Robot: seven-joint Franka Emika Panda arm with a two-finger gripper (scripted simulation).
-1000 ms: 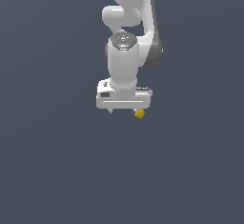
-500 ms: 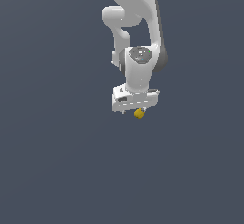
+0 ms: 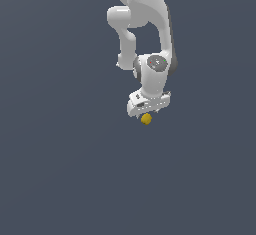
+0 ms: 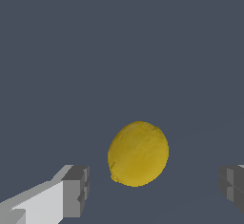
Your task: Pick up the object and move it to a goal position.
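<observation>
Tool point(image 4: 152, 192) fingers spread wide apart, yellow object point(image 4: 138, 153) between, w/o contact.

The object point(image 3: 145, 119) lies just below the end effector point(image 3: 147, 110); in the wrist view the object point(image 4: 138, 153) lies between its two spread fingers point(image 4: 75, 191), touching neither.

Yellow lump point(image 4: 138, 154) — between parted claw point(image 4: 155, 189) fingers.

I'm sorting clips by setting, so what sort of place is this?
Likely a bare simulated test scene, not a real room: a flat, featureless grey ground, one white robot arm with its gripper open, and a single yellow lump.
</observation>
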